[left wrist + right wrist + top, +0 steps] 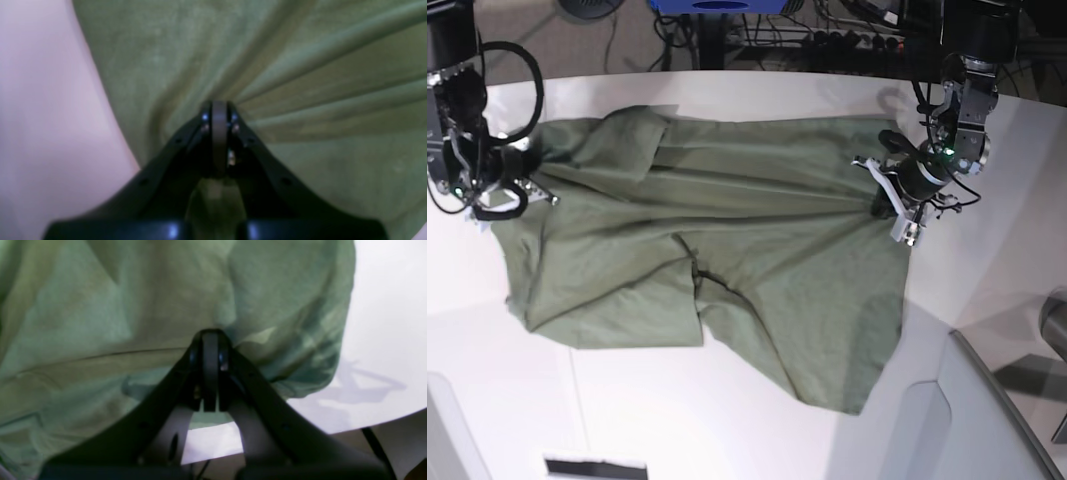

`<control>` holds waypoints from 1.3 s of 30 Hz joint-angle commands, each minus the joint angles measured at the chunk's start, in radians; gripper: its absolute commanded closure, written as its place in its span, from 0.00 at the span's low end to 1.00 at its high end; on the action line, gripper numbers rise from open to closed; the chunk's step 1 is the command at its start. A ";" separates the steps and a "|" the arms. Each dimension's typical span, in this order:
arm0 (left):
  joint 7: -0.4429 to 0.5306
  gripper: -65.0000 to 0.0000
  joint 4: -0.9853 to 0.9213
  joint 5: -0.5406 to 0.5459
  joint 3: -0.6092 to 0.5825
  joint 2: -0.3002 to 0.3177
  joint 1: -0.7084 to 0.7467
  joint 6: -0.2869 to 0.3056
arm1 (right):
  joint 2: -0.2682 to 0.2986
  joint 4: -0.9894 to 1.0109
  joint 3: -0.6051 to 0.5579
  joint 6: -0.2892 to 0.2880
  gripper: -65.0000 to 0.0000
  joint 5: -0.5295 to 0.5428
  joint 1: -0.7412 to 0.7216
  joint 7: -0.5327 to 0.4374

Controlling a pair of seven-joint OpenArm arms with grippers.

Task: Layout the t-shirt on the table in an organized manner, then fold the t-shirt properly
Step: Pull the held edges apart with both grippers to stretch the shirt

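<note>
Arms spread wide, left claw [879,200] and right claw [527,160] each pinched on t-shirt [727,260] edges.

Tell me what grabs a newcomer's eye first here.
The t-shirt dominates, sprawled creased across the middle of the table. Each tool is shut on one of its side edges: the left tool at the base view's right, the right tool at its left, with folds fanning out from each pinch.
</note>
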State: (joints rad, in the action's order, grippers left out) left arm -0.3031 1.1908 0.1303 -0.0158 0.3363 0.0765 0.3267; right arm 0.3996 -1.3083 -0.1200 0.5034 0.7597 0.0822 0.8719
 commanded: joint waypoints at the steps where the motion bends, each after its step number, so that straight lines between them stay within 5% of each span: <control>1: -0.005 1.00 0.010 -0.010 0.006 0.025 -0.007 -0.011 | 0.031 0.014 0.004 0.041 1.00 -0.061 0.029 0.019; 9: -0.005 1.00 0.018 -0.004 0.006 0.042 -0.007 -0.011 | 0.034 -0.078 0.184 0.044 1.00 -0.065 0.098 0.096; 18: -0.006 1.00 0.102 -0.001 0.007 0.033 -0.005 -0.011 | 0.006 -0.285 0.179 0.025 1.00 -0.072 0.035 0.092; 23: -0.095 1.00 0.205 -0.001 0.007 -0.009 -0.007 -0.011 | 0.009 -0.050 0.179 -0.200 1.00 -0.208 -0.161 0.002; 27: -0.181 1.00 0.297 -0.002 0.003 -0.073 0.024 -0.010 | -0.026 0.249 0.179 -0.447 1.00 -0.412 -0.335 -0.127; 31: -0.192 1.00 0.332 -0.010 0.001 -0.102 0.107 -0.008 | -0.084 0.487 0.179 -0.607 1.00 -0.665 -0.477 -0.279; 34: -0.192 1.00 0.320 -0.010 0.003 -0.107 0.141 -0.011 | -0.133 0.631 0.181 -0.668 1.00 -0.811 -0.562 -0.362; 39: -0.192 1.00 0.312 -0.010 0.004 -0.101 0.164 -0.013 | -0.187 0.709 0.188 -0.673 1.00 -0.923 -0.623 -0.399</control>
State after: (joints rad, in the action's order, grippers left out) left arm -0.5087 1.4918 0.1127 -0.0147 0.2256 0.2409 0.3141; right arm 0.1982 -0.5865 0.0643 -0.1734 -0.1589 -0.5137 0.4820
